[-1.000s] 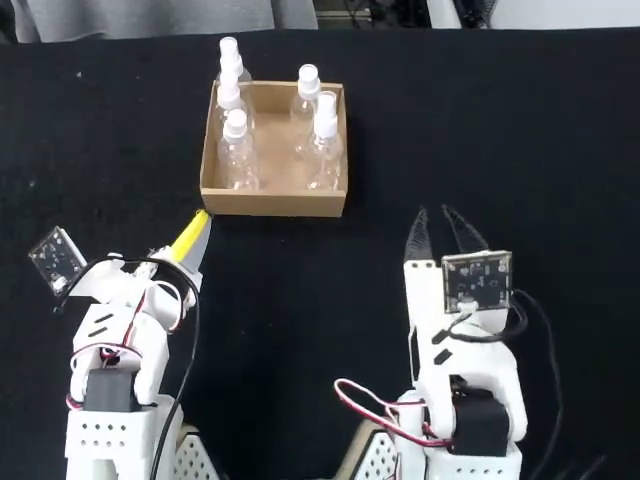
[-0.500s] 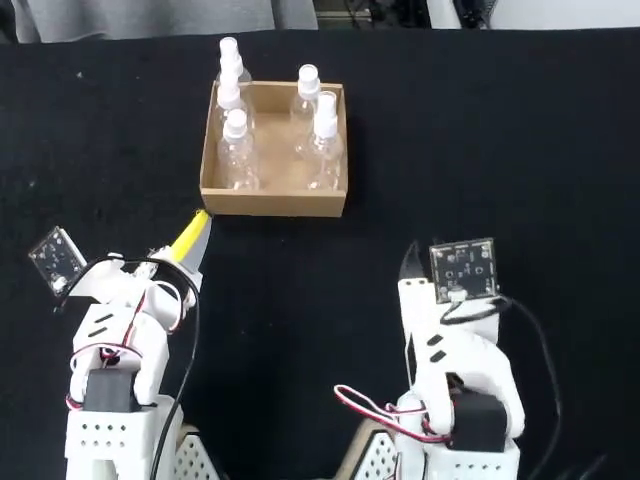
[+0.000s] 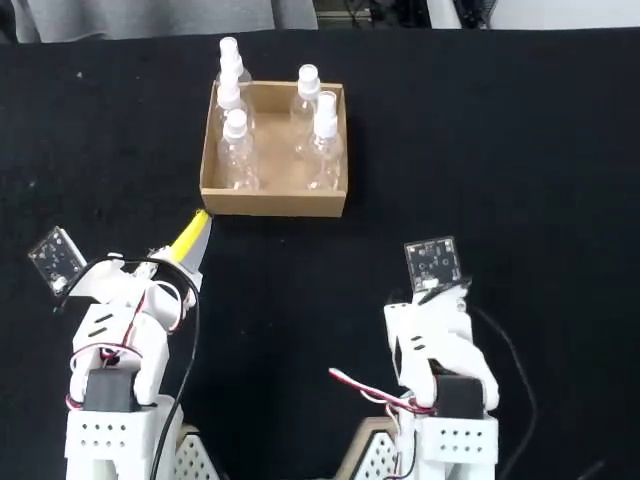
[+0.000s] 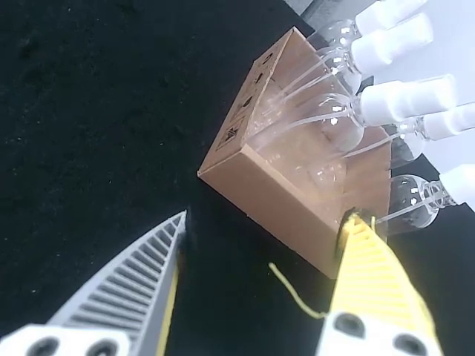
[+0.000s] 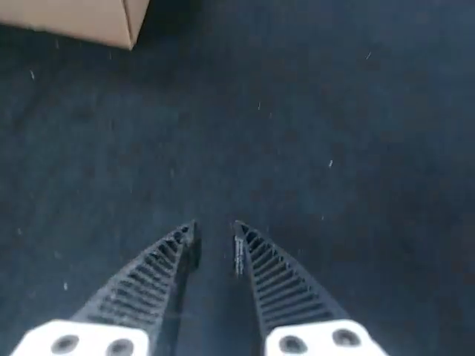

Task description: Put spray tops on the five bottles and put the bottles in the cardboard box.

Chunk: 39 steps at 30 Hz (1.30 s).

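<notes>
High view: box [image 3: 273, 203] sat on table [image 3: 520, 140] near the far edge, left of centre. 5 bottles [image 3: 240, 160] stood upright inside it: 3 in a row along its left wall, 2 along its right wall. Each of the 5 carried a white top [image 3: 236, 122]. The tops rose above the rim. The far-left bottle stood in the box's far left corner.

Left arm [image 3: 115, 340] was at the near left corner of the table. Its yellow finger [image 3: 192, 235] pointed at the near left corner of the box, tip just beside it. Right arm [image 3: 440, 360] was at the near edge, right of centre, well apart from the box.

Left wrist view: left gripper [image 4: 267, 219] was released, with the grey finger [image 4: 141, 282] and the yellow one spread wide. Nothing was held. Between them lay black table and the near wall of the box. The yellow tip overlapped that wall in the frame; contact could not be judged. A thin yellow thread [image 4: 293, 293] curled off the yellow finger. The clear bottle bodies and white tops showed past the box's edge.

Right wrist view: right gripper [image 5: 214, 237] hung over bare table. Its 2 black fingers [image 5: 148, 282] were drawn nearly together, with a narrow gap left at the tips. Nothing was in the gap. 1 corner of the box showed well apart from the tips.
</notes>
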Tool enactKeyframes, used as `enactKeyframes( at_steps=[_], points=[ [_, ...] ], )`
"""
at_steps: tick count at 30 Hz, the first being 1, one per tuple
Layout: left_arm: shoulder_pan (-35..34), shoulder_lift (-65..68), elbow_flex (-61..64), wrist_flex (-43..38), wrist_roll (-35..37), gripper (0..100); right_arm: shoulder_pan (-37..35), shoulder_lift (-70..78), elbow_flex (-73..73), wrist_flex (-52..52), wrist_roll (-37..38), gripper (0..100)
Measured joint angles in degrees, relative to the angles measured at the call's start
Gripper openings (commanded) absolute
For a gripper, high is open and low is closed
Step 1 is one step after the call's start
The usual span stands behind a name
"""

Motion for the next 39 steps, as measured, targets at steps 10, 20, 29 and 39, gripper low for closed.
enactKeyframes(
  at_steps=[10,20,29,39],
  points=[
    [0.0,0.0,0.0,0.0,0.0,31,0.0,0.0,0.0,2.9,-12.92,3.6],
    [0.0,0.09,1.32,-0.09,0.0,31,0.0,0.0,0.0,7.3,-13.27,3.6],
    [0.0,0.09,1.32,-0.09,0.0,31,0.0,0.0,0.0,7.3,-13.8,3.7],
    [0.0,0.09,-0.62,-0.09,-0.62,9,0.0,0.0,0.0,8.62,-13.8,3.8]
  ],
)
